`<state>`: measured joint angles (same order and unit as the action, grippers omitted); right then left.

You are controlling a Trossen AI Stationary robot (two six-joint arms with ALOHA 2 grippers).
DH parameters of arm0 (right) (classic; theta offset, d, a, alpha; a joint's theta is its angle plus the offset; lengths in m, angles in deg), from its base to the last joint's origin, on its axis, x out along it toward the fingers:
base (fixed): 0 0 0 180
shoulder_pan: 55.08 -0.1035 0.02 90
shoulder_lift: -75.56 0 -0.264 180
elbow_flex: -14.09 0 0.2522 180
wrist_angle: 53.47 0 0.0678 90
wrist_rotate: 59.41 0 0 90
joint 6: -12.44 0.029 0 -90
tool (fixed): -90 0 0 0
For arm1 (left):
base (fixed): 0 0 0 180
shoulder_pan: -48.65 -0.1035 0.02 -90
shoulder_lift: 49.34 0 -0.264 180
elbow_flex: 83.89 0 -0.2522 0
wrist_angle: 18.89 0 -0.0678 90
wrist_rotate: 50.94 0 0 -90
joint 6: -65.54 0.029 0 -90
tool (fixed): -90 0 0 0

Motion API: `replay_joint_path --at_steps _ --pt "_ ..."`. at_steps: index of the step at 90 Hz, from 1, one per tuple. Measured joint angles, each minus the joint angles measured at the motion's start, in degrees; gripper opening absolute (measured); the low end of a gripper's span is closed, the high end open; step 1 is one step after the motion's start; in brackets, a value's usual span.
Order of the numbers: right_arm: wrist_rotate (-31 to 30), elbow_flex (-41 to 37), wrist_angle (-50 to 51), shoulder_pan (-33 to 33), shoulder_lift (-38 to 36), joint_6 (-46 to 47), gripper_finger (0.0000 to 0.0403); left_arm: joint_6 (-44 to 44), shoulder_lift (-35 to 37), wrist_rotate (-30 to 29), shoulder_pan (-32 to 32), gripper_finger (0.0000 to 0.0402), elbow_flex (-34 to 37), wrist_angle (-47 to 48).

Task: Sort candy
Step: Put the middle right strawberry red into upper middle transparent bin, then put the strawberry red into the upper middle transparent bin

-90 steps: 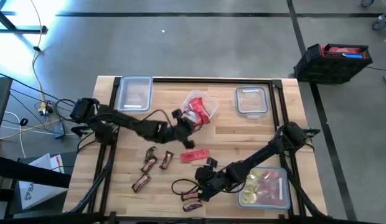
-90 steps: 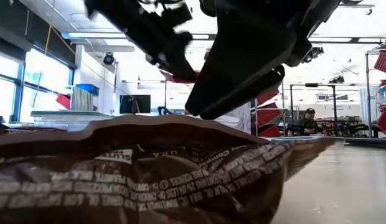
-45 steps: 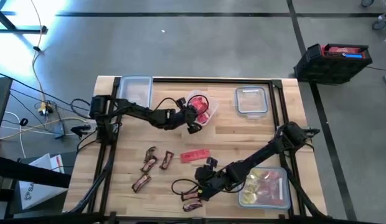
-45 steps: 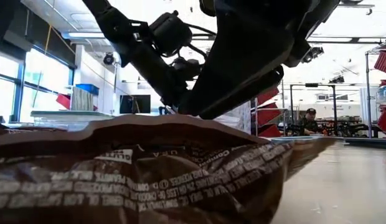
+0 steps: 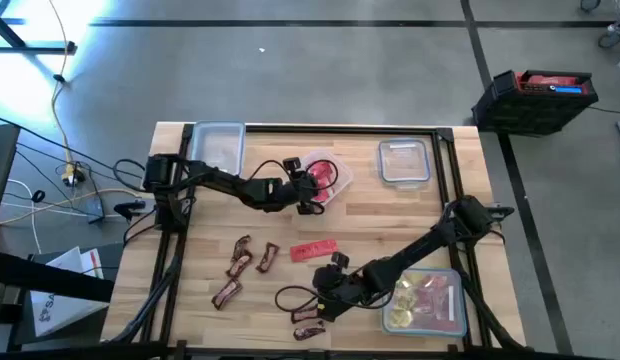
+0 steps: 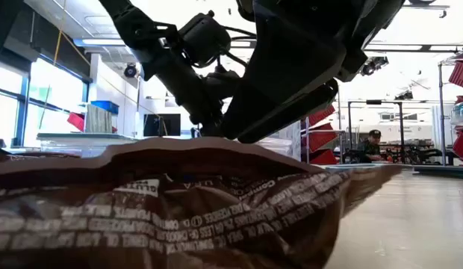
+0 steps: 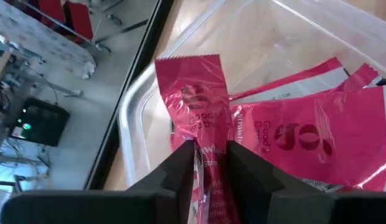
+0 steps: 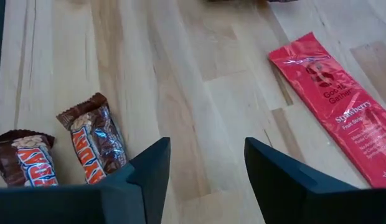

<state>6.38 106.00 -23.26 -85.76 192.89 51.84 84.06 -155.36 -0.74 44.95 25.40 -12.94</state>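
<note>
Over clear container (image 5: pixel 335 172), left gripper (image 7: pixel 210 163) jaws clamp red packet (image 7: pixel 196 106); right gripper (image 8: pixel 205 168) jaws apart.

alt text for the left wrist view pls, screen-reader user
The left gripper is shut on a red candy packet, holding it over a clear plastic container that already has other red packets lying in it.

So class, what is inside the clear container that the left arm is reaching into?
The clear container holds red packets; the left end effector grips another red packet over it. Anything beneath them is covered.
</note>
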Motion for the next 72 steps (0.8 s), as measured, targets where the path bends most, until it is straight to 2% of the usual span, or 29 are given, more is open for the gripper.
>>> replay_joint_path --at_steps 32,49,59,72 --pt "-0.9 0.0 0.0 0.0 0.0 0.1 0.0176 -2.6 0.0 -2.2 -0.4 0.0123 0.0 -2.5" --pt "-0.9 0.0 0.0 0.4 0.0 -1.1 0.0176 -7.2 3.0 -2.7 3.2 0.0127 0.0 -0.6" --pt "-0.7 0.0 0.2 1.1 0.0 -2.2 0.0176 -12.8 7.5 -2.3 6.8 0.0127 0.0 6.9" --pt "0.5 0.0 1.5 1.9 0.0 -2.4 0.0176 -22.7 13.0 0.0 11.8 0.0127 0.0 23.1"
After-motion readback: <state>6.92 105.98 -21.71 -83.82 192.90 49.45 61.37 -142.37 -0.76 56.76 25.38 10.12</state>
